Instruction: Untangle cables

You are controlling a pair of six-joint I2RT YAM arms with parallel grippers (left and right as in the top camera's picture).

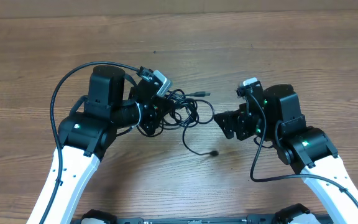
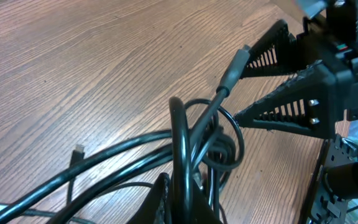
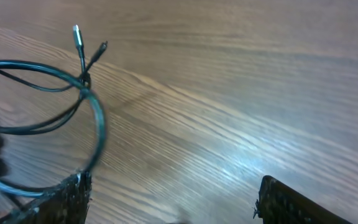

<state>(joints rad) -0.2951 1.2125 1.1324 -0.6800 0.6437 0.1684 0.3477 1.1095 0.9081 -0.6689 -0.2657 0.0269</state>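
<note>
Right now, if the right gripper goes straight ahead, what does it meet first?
Likely the nearest loop of the cable tangle, just ahead of the open right gripper. In its wrist view the loop sits off-centre by one finger, so it might slip past.

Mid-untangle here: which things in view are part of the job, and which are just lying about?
Job:
- cable tangle, held in the left tool
- its loose plug end
- right tool, open beside it

Not the job:
- the arms' own leads
- the wooden table
</note>
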